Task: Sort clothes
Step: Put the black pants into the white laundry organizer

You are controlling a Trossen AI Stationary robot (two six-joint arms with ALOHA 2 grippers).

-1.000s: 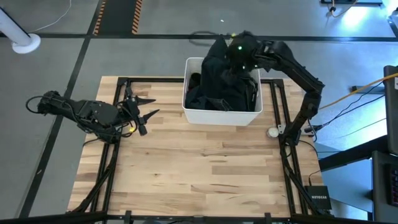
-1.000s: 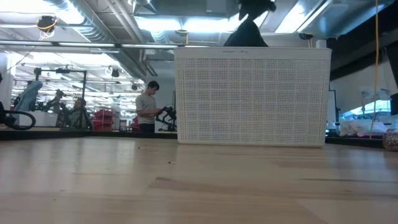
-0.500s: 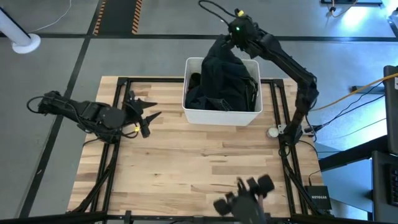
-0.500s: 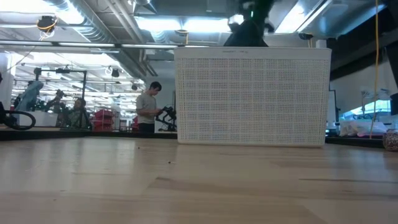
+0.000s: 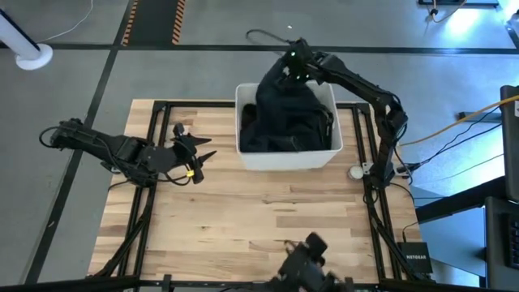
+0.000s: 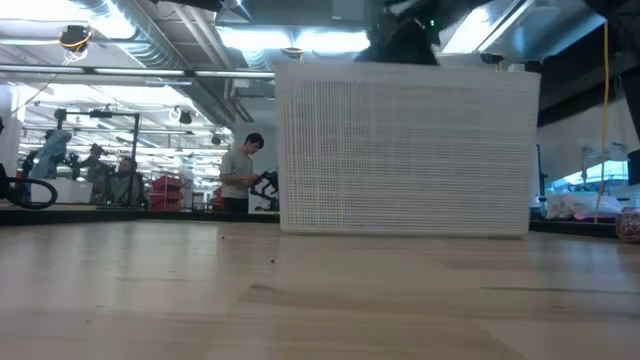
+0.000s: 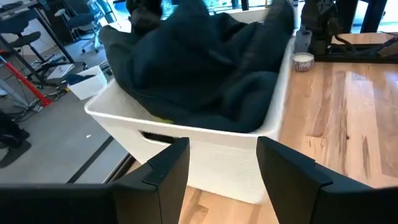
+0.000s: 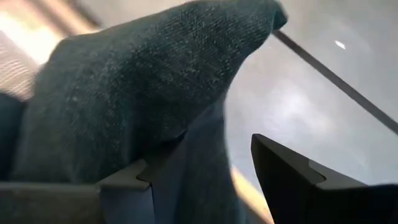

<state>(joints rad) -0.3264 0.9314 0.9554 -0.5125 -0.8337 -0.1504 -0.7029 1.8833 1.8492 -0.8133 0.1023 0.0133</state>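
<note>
A white plastic bin (image 5: 288, 158) stands at the table's far middle, heaped with dark clothes (image 5: 285, 122); a bit of neon yellow (image 7: 163, 119) shows under them. My right gripper (image 5: 285, 70) is above the bin's far rim, part open at a dark green-grey garment (image 8: 143, 93). The garment rises into a peak (image 6: 400, 40) above the bin. My left gripper (image 5: 207, 152) is open and empty, level above the table left of the bin. Its fingers (image 7: 168, 168) point at the bin's left wall (image 7: 205, 155). My right gripper is part open at the top of the dark green-grey garment's peak (image 8: 186, 155), coming from above and the far side. The cloth covers one finger, and the other finger (image 8: 292, 174) shows bare. The garment hangs below into the bin, its lower part on the heap.
A small round white jar (image 5: 355, 171) stands on the table right of the bin and also shows in the left wrist view (image 7: 303, 62). A dark device (image 5: 304, 258) is at the table's near edge. Bare wood (image 5: 259, 211) lies between the bin and the near edge.
My right gripper has gone toward the table's left along the bin's far rim. The bin has shifted a little toward the near edge. My left gripper has moved a little toward the bin. A dark device has come in at the near edge.
</note>
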